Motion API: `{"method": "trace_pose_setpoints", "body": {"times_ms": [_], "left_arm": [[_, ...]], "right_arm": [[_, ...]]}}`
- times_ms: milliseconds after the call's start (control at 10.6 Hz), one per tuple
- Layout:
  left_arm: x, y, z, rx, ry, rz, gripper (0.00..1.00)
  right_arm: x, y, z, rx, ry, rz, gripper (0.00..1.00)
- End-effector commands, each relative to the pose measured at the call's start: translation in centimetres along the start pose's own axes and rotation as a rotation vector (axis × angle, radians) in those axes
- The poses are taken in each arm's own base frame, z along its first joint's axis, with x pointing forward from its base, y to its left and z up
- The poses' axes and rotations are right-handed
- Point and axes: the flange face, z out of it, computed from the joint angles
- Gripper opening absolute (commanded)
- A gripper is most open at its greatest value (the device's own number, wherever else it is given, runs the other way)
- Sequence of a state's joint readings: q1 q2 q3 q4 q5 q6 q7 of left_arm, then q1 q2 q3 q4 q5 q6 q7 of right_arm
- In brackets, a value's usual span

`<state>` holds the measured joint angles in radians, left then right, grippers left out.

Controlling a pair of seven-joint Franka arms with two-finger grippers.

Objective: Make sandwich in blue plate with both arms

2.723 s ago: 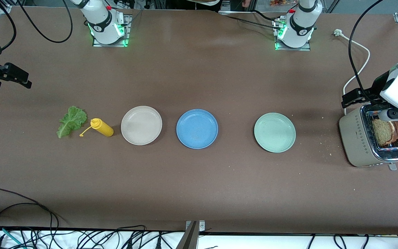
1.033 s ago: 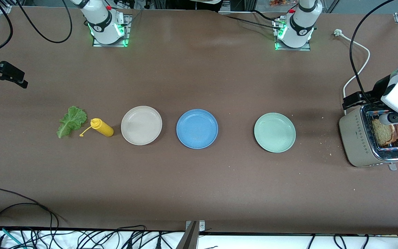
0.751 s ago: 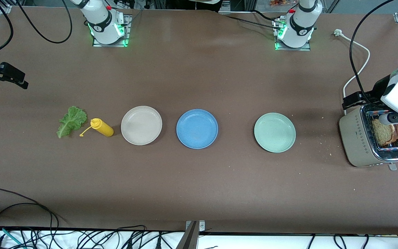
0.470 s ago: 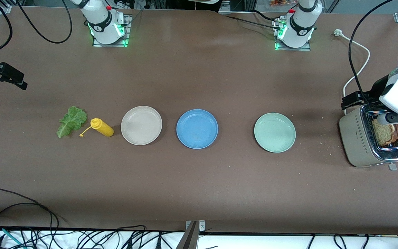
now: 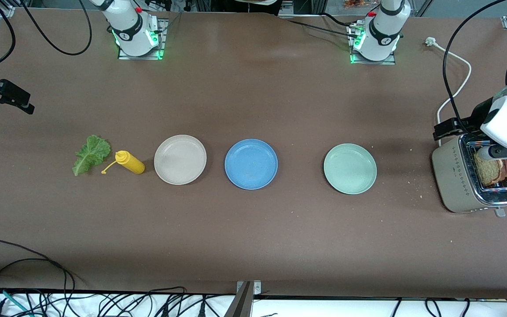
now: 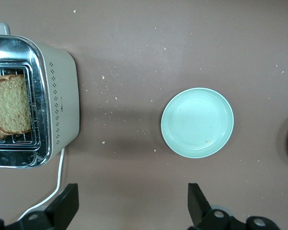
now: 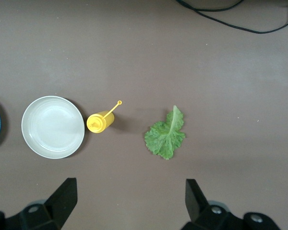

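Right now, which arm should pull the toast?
Left. Its claw hangs open by the toaster, where the toast sits in the slots. The right claw, also open, is up at the right arm's end, closer to the lettuce. The blue plate is bare.

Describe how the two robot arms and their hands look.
Both arms are glossy white with rounded segments, black joint bands and green-lit bases; loose black cables trail from them. The left arm ends in a black two-finger left hand. The right hand is the same black build, with blocky wedge-shaped fingers.
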<state>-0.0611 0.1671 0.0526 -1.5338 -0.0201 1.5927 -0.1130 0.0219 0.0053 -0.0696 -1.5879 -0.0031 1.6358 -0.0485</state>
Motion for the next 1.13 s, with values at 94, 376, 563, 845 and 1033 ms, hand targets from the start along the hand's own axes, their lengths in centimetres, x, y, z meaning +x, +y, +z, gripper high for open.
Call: {"method": "trace_pose_setpoints", "body": {"times_ms": [94,376,563,845,1033], "left_arm": [[0.04,-0.15,-0.15,-0.021,0.002,0.014,1.00],[0.01,-0.33,-0.02,-0.023,-0.001,0.012,1.00],[0.06,-0.70,0.03,-0.023,-0.001,0.007,1.00],[0.14,-0.98,0.05,-0.022,-0.001,0.021,1.00],[0.10,-1.08,0.03,-0.022,-0.001,0.020,1.00]], "right_arm": [[0.11,-0.07,-0.59,0.006,0.007,0.004,1.00],[0.10,0.00,-0.59,0.007,0.007,0.006,1.00],[0.10,0.00,-0.59,0.007,0.007,0.006,1.00],[0.11,-0.02,-0.48,0.009,0.002,0.006,1.00],[0.08,-0.02,-0.32,0.009,-0.002,0.006,1.00]]}}
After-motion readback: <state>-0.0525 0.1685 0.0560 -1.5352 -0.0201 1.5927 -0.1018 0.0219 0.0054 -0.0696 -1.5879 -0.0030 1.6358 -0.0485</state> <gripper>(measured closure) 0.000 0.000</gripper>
